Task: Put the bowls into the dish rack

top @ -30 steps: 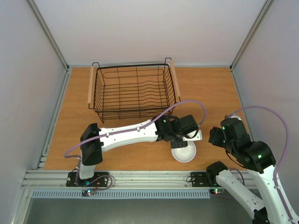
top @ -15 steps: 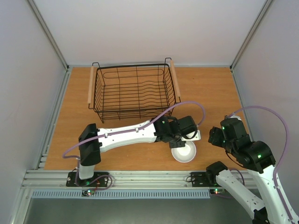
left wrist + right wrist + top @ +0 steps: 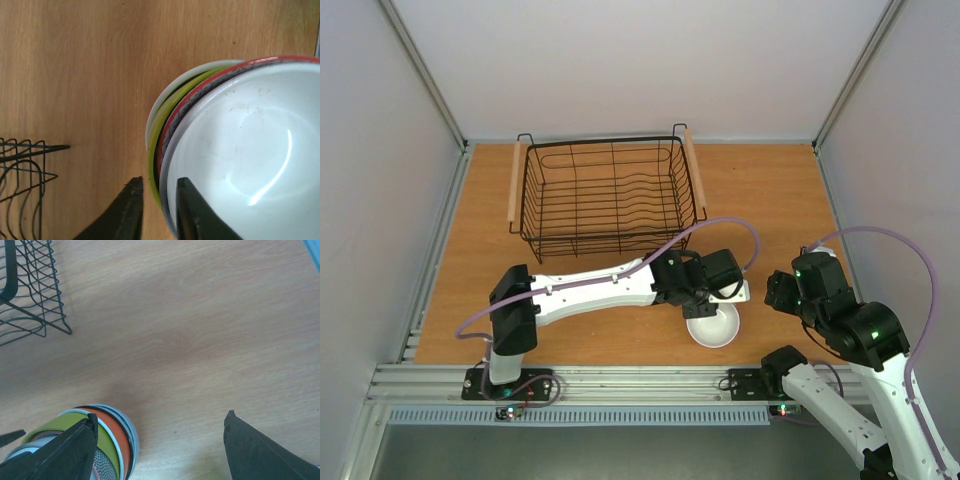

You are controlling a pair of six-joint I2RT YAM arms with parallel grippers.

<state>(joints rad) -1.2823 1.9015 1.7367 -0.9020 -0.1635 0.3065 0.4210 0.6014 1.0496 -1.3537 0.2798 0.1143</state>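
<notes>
The bowls (image 3: 713, 327) stand nested in one stack on the table near its front edge. The top one is a white bowl (image 3: 250, 150); below it show a red-orange rim (image 3: 200, 82), a yellow-green rim (image 3: 155, 135) and a white rim. My left gripper (image 3: 157, 182) straddles the top bowl's left rim, one finger inside and one outside, with a thin gap showing; in the top view it (image 3: 698, 308) sits over the stack. My right gripper (image 3: 161, 416) is wide open and empty, right of the stack (image 3: 110, 440). The dish rack (image 3: 608, 200) stands empty at the back.
A corner of the rack's wire shows in the left wrist view (image 3: 20, 165) and in the right wrist view (image 3: 30, 295). The left arm stretches across the table in front of the rack. Grey walls enclose the table on three sides.
The left wrist has eased slightly left and down at the stack's rim. The right arm and the bowls have hardly moved.
</notes>
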